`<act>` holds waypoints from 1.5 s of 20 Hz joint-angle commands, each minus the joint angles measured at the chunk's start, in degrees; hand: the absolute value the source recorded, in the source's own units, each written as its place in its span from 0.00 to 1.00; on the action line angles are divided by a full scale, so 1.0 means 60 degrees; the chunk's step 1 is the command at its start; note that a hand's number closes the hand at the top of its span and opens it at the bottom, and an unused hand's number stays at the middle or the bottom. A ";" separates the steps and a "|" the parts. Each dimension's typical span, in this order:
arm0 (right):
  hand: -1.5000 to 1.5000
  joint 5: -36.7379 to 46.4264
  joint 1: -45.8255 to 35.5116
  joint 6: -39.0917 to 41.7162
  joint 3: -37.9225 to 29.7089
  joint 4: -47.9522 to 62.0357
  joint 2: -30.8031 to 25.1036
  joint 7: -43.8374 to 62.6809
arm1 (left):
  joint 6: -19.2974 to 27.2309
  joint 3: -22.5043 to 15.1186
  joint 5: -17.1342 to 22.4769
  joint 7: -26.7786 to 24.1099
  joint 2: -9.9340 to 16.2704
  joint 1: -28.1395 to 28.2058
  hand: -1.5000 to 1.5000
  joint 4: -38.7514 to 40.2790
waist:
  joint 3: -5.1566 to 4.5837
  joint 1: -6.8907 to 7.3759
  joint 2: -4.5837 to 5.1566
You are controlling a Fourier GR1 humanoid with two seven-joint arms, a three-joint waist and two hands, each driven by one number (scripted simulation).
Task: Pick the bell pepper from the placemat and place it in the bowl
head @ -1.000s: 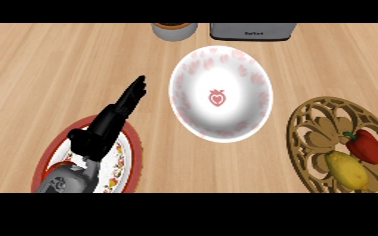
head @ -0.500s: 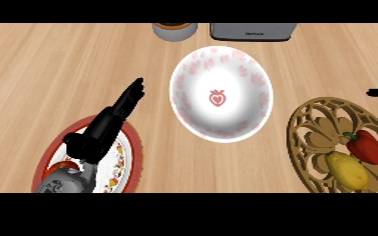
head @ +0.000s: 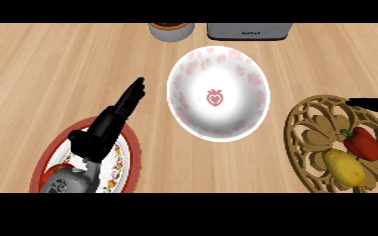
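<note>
The red bell pepper (head: 361,142) lies on the carved wooden placemat (head: 310,130) at the right edge, beside a yellow fruit (head: 344,166). The white bowl (head: 216,94), patterned with pink strawberries, stands in the middle of the counter and holds nothing. My left hand (head: 111,125) is open, its fingers straight and pointing up-right above a red-rimmed plate (head: 50,150). Only a black sliver of my right hand (head: 363,101) shows at the right edge, just above the placemat's far rim and apart from the pepper.
A grey toaster (head: 248,31) and a round pot (head: 171,31) stand along the counter's back edge. Bare wooden counter lies between the bowl and the placemat and across the far left.
A dark tip of my right hand has come in at the right edge and reached further left over the placemat's rim. My left hand has barely shifted.
</note>
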 commanded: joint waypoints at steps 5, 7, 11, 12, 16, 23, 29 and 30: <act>0.00 0.1604 0.0943 -0.0647 -0.0652 -0.0334 0.0802 -0.0704 | -0.0368 0.0584 -0.0210 -0.0224 -0.0392 -0.0389 0.50 0.0572 | 0.0009 -0.0039 0.0009; 0.00 0.1746 0.0719 -0.0809 -0.0998 -0.0169 0.0867 -0.0779 | -0.0336 0.0392 -0.0367 0.0059 -0.0464 -0.0279 0.50 0.0311 | 0.0009 -0.0021 0.0007; 0.00 0.2734 0.1258 -0.1743 -0.0955 -0.0082 0.1428 -0.1338 | -0.0895 0.0947 -0.0066 0.0299 -0.0047 -0.0227 0.50 0.0043 | 0.0011 -0.0003 0.0009; 0.00 0.2421 0.0705 -0.1112 -0.1128 -0.0497 0.1713 -0.0725 | -0.0468 0.0480 -0.0588 0.0246 -0.0580 -0.0180 0.50 0.0178 | 0.0007 0.0006 0.0008; 0.00 0.3578 0.1919 -0.2396 -0.1432 -0.0514 0.1500 -0.1508 | -0.0931 0.0728 -0.0530 -0.0356 -0.0330 0.0439 0.50 0.0117 | 0.0008 -0.0040 -0.0002; 0.00 0.4864 0.1324 -0.2931 -0.1386 0.1049 0.2623 -0.2004 | -0.0821 0.0991 -0.0910 -0.0303 -0.0930 -0.0147 0.50 0.0663 | 0.0009 0.0004 0.0021; 0.00 0.5356 0.1417 -0.2026 -0.1899 0.0883 0.2665 -0.2135 | -0.1268 0.1123 -0.0846 0.0353 -0.0777 0.0673 0.50 -0.0668 | 0.0006 -0.0005 -0.0001; 0.00 0.5917 0.0955 -0.3175 -0.1477 0.2422 0.3159 -0.2653 | -0.1100 0.0862 -0.1122 0.0123 -0.1069 0.0372 0.50 -0.0090 | 0.0010 0.0036 0.0020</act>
